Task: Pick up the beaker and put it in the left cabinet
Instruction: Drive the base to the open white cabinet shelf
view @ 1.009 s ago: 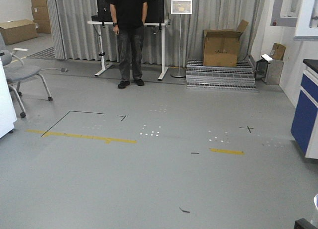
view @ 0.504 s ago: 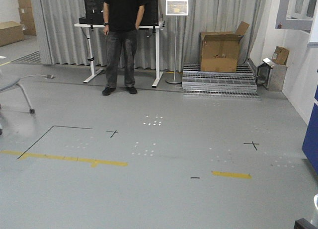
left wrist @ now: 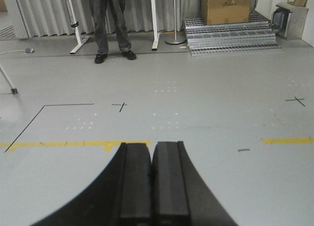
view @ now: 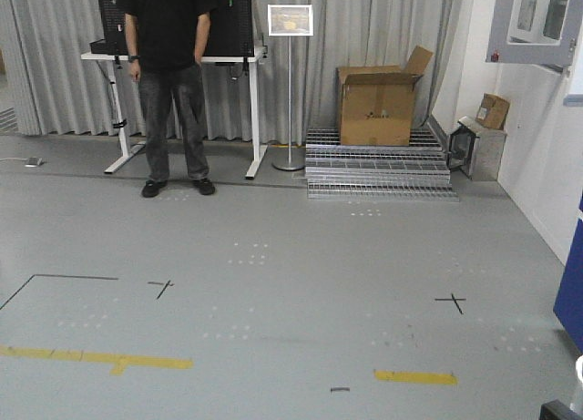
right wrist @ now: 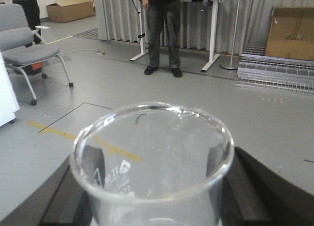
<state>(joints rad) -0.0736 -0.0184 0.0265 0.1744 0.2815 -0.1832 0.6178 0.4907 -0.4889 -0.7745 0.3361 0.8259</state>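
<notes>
Ahead, open floor [view: 291, 256] up to person [view: 170, 74]; right tool [right wrist: 157, 206] clamps beaker [right wrist: 149, 152] rim-up; left tool [left wrist: 152, 182] closed.

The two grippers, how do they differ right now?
The left gripper is shut on nothing, jaws pressed together; the right gripper is shut on the beaker, jaws held apart by the glass. The left gripper's camera sees open floor; the right gripper's mostly the beaker's rim. Both are black.
</notes>
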